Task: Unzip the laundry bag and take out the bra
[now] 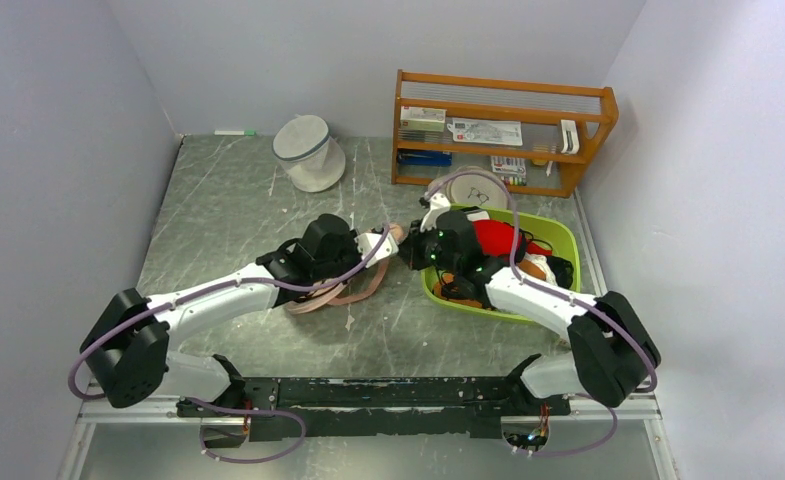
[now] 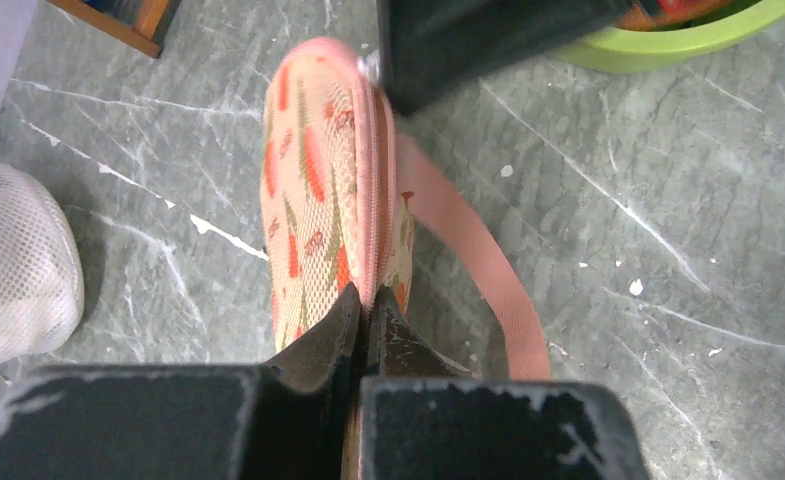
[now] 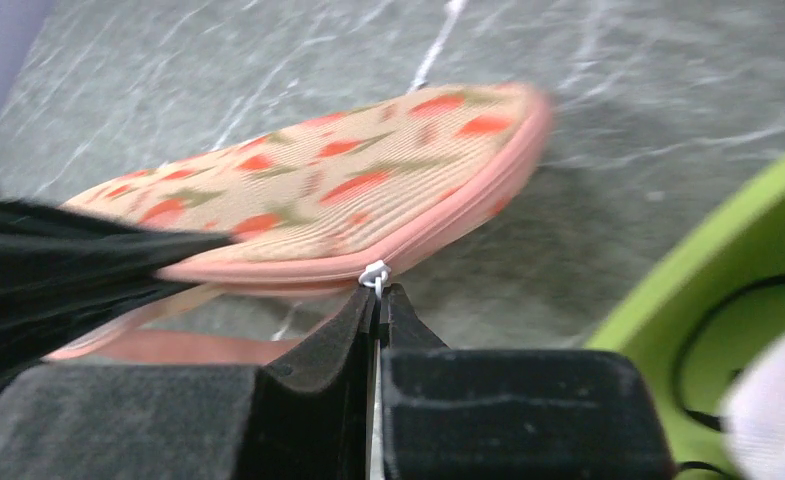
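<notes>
Two arms (image 1: 218, 295) meet | left hand (image 2: 367, 302) pinches laundry bag (image 2: 318, 190) | right hand (image 3: 378, 298) pinches zipper (image 3: 373, 274)

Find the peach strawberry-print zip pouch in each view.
Top external: peach strawberry-print zip pouch, mid-table, mostly hidden.
Left wrist: centre, edge-on, pinched in the left claw.
Right wrist: centre-left, its zip pull in the right claw.
Shared landmark: lime-green plastic tub, right of the pouch everywhere.

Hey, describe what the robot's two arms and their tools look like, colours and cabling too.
The left arm and right arm have white link shells between chunky black joint housings, with a lilac cable looped along each. The left tool and right tool have matte black, wedge-shaped fingers on scuffed black blocks.
</notes>
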Controlling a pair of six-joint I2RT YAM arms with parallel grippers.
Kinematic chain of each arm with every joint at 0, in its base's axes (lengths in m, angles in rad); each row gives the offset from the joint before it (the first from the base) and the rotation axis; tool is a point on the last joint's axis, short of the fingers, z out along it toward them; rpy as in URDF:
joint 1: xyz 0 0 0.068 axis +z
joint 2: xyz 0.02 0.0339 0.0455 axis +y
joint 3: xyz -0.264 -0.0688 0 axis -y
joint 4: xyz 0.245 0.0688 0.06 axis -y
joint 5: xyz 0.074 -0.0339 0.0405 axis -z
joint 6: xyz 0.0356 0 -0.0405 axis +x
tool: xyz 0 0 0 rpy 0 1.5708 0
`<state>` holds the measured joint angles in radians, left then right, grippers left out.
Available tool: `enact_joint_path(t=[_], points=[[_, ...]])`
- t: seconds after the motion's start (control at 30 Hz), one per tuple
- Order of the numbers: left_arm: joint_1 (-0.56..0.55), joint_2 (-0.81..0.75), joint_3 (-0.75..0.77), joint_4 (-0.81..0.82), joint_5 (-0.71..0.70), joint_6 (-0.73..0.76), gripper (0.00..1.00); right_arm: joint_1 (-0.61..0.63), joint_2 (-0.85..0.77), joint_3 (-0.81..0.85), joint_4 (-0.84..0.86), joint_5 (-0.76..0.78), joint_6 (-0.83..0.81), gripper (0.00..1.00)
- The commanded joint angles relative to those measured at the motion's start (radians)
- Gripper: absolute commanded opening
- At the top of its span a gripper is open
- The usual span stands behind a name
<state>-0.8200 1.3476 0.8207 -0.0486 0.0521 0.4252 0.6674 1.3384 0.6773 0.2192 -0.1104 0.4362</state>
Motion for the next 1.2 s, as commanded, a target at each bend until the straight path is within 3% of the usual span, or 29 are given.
enact_joint_path(t=[0.0,0.23,0.3,0.37,0.43,0.57,0.77,0.93,1.17], points=[[0.003,-0.054,-0.022,0.026,-0.049,0.036,0.07,-0.112,0.058,0.013,-0.019,0.008,-0.094,0.0],[0.004,-0.084,-0.036,0.022,-0.002,0.041,0.09,-0.138,0.131,0.086,-0.026,-0.062,-0.106,0.0],[0.002,-0.091,-0.026,0.011,0.049,0.035,0.27,-0.129,0.108,0.061,0.008,-0.091,-0.08,0.0],[0.002,-0.104,-0.019,-0.002,0.122,0.028,0.55,-0.12,0.093,0.047,0.01,-0.098,-0.052,0.0],[0.002,-0.124,-0.028,0.007,0.197,0.018,0.73,-0.11,0.078,0.037,0.009,-0.113,-0.029,0.0],[0.003,-0.14,-0.036,0.037,0.27,-0.016,0.86,-0.056,0.048,0.012,0.032,-0.12,0.006,0.0],[0.002,-0.056,-0.006,0.044,0.136,-0.043,0.82,0.02,0.035,0.02,0.028,-0.095,0.031,0.0],[0.002,-0.002,0.03,0.006,0.162,-0.042,0.75,0.048,0.039,0.028,0.033,-0.088,0.039,0.0],[0.003,0.007,0.028,-0.004,0.014,-0.015,0.49,0.057,0.038,0.014,0.045,-0.095,0.045,0.0]])
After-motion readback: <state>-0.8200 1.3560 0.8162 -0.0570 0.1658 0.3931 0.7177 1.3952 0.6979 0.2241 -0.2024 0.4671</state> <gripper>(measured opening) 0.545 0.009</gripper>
